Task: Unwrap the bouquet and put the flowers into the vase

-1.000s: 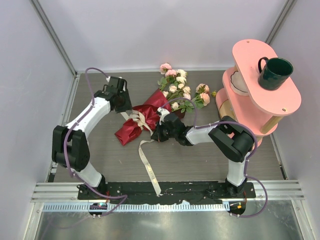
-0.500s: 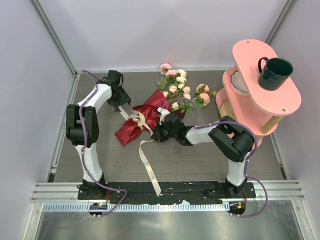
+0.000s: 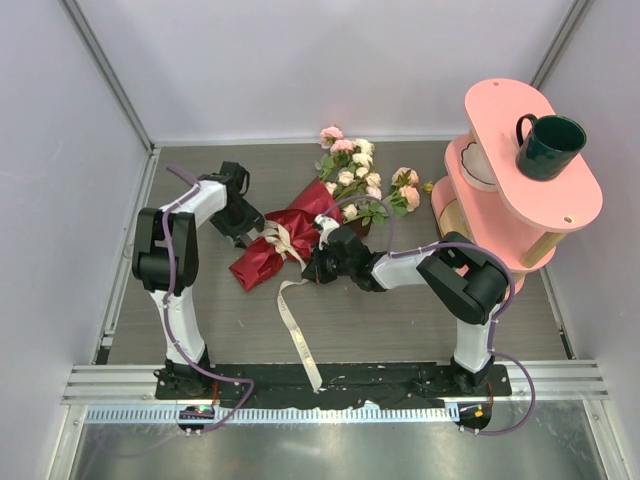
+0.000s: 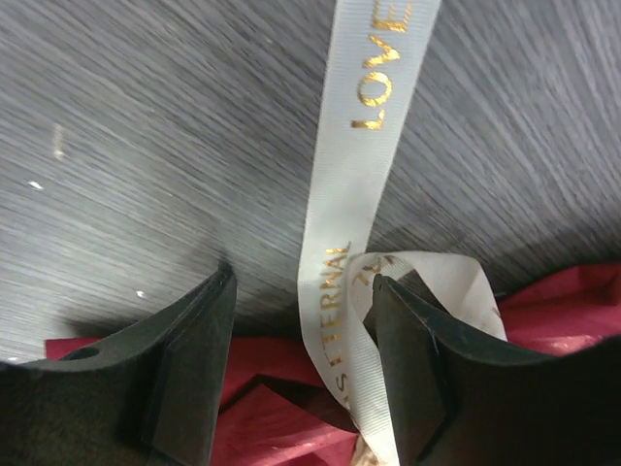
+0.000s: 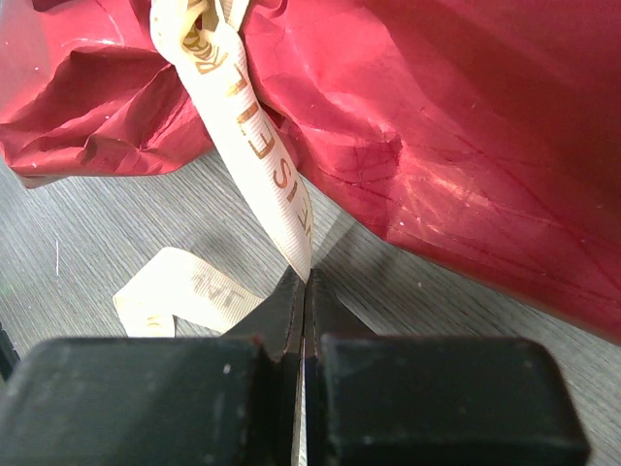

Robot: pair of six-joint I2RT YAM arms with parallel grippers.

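Dark red paper wrapped the bouquet (image 3: 283, 243), which lay at mid-frame on the grey surface (image 3: 400, 320).
The flowers (image 3: 352, 178) fanned toward the upper centre, left of a pink shelf stand (image 3: 500, 140). The left end effector (image 4: 301, 291) stood released, its fingers either side of a cream ribbon (image 4: 364, 155) strand printed in gold, just over the paper. The right end effector (image 5: 306, 283) was clenched, pinching another ribbon strand at its tips beside the wrapper's lower edge. A loose tail trailed toward the bottom of the frame.
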